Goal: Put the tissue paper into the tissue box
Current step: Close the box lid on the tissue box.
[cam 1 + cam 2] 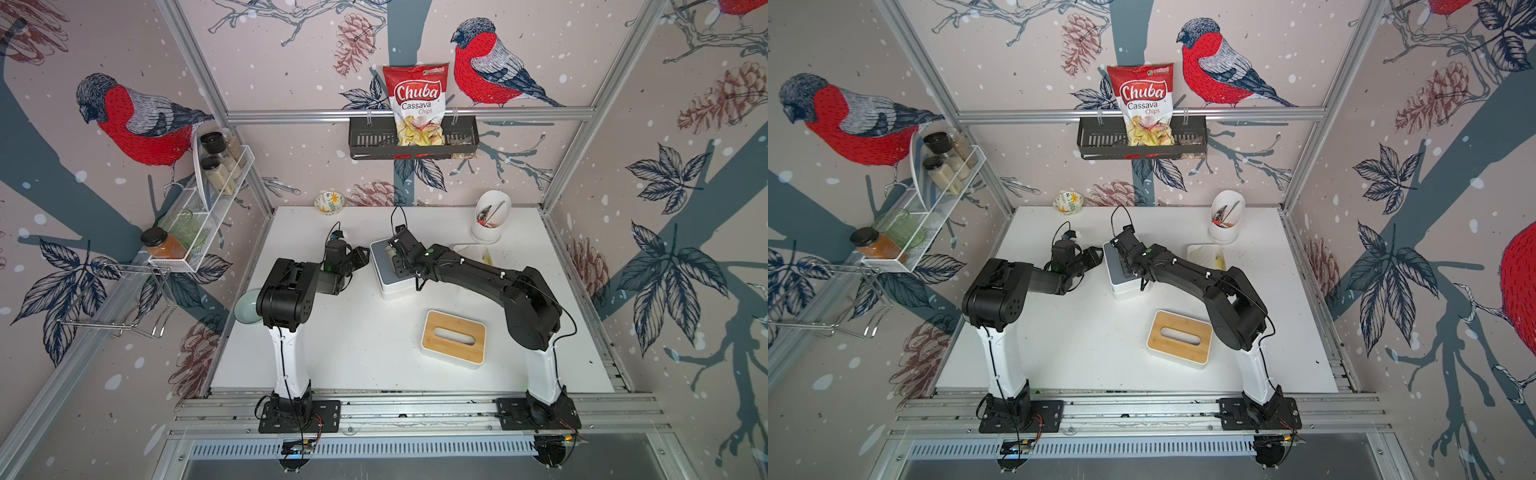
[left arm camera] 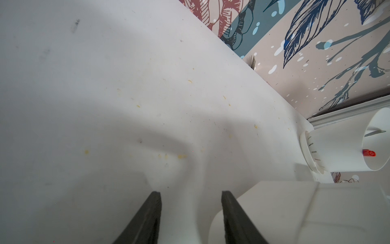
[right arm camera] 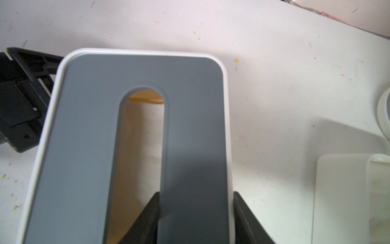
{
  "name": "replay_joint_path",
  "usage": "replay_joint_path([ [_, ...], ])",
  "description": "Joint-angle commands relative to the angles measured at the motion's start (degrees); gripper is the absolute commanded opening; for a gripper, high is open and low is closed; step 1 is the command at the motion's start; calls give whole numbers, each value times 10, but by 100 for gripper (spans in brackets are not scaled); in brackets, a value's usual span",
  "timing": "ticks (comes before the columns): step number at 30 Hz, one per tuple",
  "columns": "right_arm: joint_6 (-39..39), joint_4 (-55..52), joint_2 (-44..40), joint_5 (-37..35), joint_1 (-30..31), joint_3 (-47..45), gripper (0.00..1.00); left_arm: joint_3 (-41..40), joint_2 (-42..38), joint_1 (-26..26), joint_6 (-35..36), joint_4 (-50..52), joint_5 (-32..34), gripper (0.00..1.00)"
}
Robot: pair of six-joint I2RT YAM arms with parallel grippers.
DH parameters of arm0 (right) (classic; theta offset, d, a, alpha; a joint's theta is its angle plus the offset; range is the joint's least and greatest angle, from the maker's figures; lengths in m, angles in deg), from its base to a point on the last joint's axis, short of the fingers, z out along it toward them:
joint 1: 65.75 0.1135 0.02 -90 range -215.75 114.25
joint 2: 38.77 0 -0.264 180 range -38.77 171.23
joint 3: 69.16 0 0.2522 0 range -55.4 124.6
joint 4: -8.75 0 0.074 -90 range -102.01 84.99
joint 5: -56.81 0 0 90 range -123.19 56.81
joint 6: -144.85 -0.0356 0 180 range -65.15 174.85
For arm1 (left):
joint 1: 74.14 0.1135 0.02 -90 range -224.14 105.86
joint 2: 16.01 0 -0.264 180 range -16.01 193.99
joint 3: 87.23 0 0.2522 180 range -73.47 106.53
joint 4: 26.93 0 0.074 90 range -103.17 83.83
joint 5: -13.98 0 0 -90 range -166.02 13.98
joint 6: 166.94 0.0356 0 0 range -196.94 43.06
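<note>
A white tissue box [image 1: 395, 286] with a grey slotted lid [image 3: 88, 131] stands mid-table in both top views. Through the slot, white tissue paper [image 3: 145, 131] with a yellow-orange edge shows inside it. My right gripper [image 3: 196, 194] is shut on the lid's strip, one finger in the slot and the other against the outer wall. My left gripper [image 2: 191, 196] stands open just left of the box [image 2: 295, 211], its fingers empty over bare table. A second white box with a bamboo slotted top [image 1: 453, 336] lies nearer the front.
A white utensil holder [image 1: 490, 220] stands at the back right with a shallow white tray [image 1: 473, 253] beside it. A teal bowl [image 1: 247, 307] sits at the table's left edge under my left arm. A small flowered bowl [image 1: 329, 202] is at the back.
</note>
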Motion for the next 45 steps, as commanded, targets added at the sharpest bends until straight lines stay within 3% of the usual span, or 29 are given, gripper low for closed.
replay_joint_path([
  [1, -6, 30, 2, -20, 0, 0, 7, 3, -2, -1, 7, -12, -1, 50],
  [30, -14, 95, 2, -55, 6, -37, 11, 5, -7, -7, 16, -5, 2, 50],
  [32, -14, 86, 6, -54, 6, -32, 15, 5, -7, -8, 16, -5, 2, 50],
  [38, -16, 49, 13, -52, 6, -7, 41, 5, -7, -7, 17, -3, 6, 50],
  [45, -17, 28, 23, -46, 5, 7, 47, 2, -10, -8, 18, -2, 11, 50],
])
